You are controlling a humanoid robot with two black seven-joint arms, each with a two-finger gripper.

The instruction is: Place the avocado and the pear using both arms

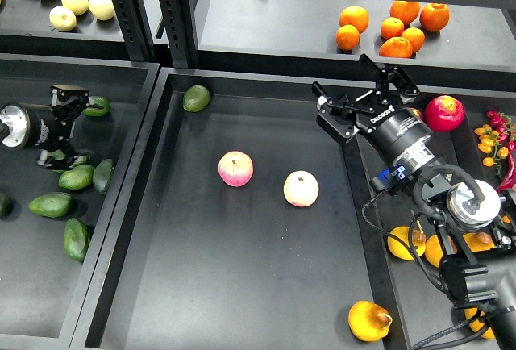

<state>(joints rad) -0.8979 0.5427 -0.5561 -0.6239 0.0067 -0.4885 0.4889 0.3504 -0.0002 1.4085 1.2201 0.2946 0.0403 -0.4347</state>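
Observation:
Several dark green avocados lie in the left tray (24, 302). An elongated one (75, 239) lies near the front and another (52, 205) beside it. My left gripper (66, 126) is open and empty, above the avocados at the back of that tray. A yellow-orange pear with a brownish blush (368, 320) lies at the front right corner of the middle tray (242, 285). My right gripper (347, 80) is open and empty over the middle tray's back right rim, far from the pear.
Two pink-yellow apples (235, 168) (301, 189) and a small round avocado (196, 97) lie in the middle tray. More pears (401, 243) and a red fruit (445, 113) are in the right tray. Oranges (395, 27) and pale apples (76, 2) sit on the back shelf.

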